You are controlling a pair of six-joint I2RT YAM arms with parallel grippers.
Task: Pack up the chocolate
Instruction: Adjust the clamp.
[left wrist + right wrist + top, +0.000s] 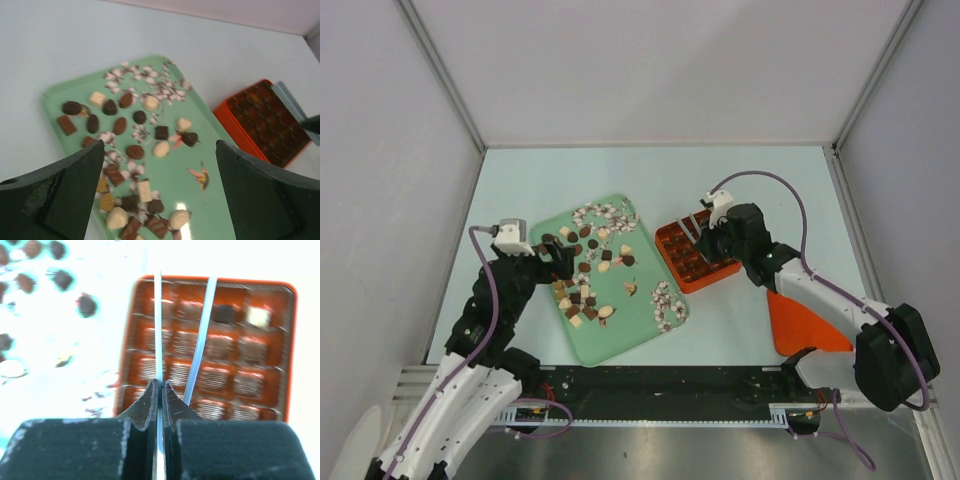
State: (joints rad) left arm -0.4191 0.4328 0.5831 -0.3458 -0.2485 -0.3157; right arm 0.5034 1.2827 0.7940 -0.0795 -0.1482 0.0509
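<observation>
Many small dark, light brown and cream chocolates lie scattered on a green tray; they also show in the left wrist view. My left gripper hangs open and empty over the tray's left part. The orange box with a grid of cells sits right of the tray. My right gripper is over it, shut on a pair of light grey-blue tongs. The box holds a dark piece and a cream piece in far cells.
An orange tray or lid lies on the table under my right arm, near the front edge. White walls enclose the table on the left, back and right. The tray is printed with flowers.
</observation>
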